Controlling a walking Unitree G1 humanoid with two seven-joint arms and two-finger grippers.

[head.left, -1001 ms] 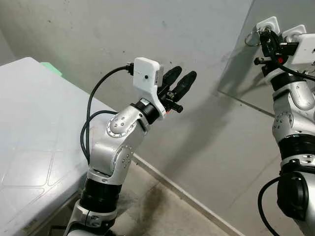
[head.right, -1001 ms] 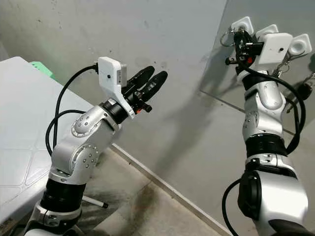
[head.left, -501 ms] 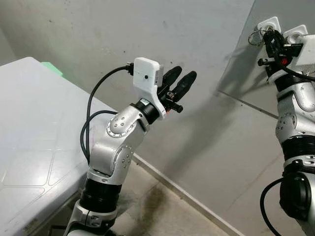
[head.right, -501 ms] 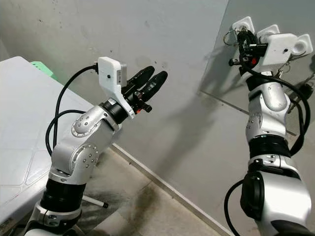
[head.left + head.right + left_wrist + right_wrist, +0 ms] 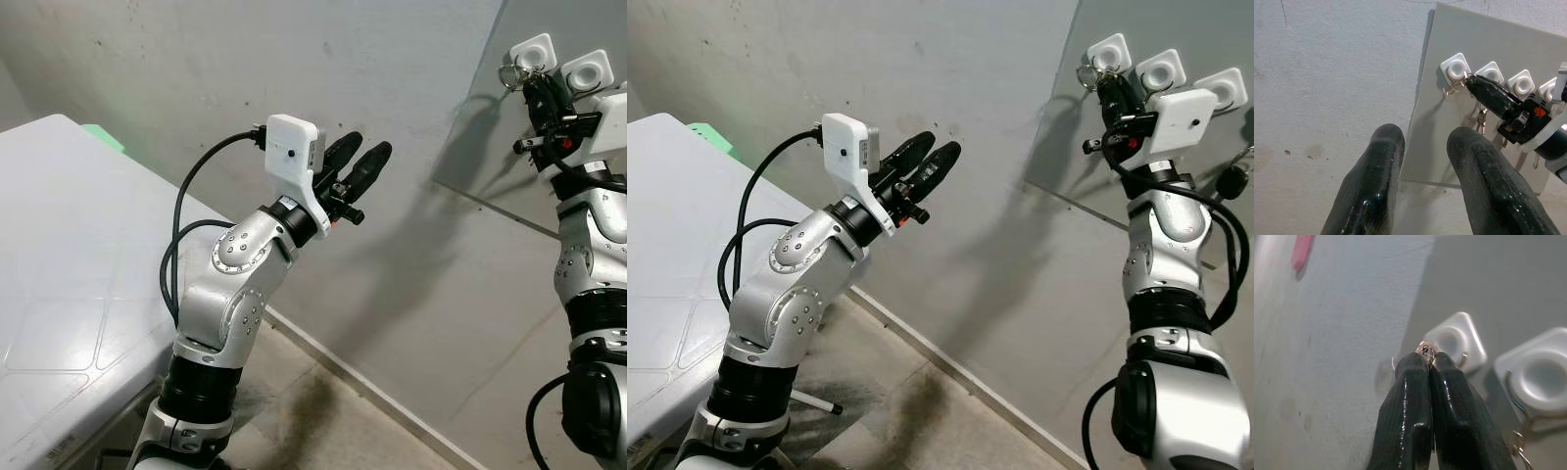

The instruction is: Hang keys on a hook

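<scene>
**Keys pinched right up at the first hook**

Keys (image 5: 1426, 350) sit clamped at the very tips of the right gripper (image 5: 1428, 363), only a bit of metal ring poking out between the two black fingers, which are pressed flat together. That tip pinch probably leaves the ring exposed so it can catch the hook. The ring is touching or just beside the first white hook (image 5: 1109, 51), at the leftmost end of the row on the grey wall panel (image 5: 1449, 147). From the head camera, that's up at about 1 o'clock.

The right arm is stretched nearly straight up, wrist bent toward the panel. More hooks run off toward 3 o'clock, and the second hook (image 5: 1162, 69) already has something dangling below it.

The left gripper (image 5: 355, 166) hovers mid-air with its fingers (image 5: 1369, 186) parted and nothing in them, aimed at the panel, so its wrist camera gets a clear look at the hooks.
</scene>
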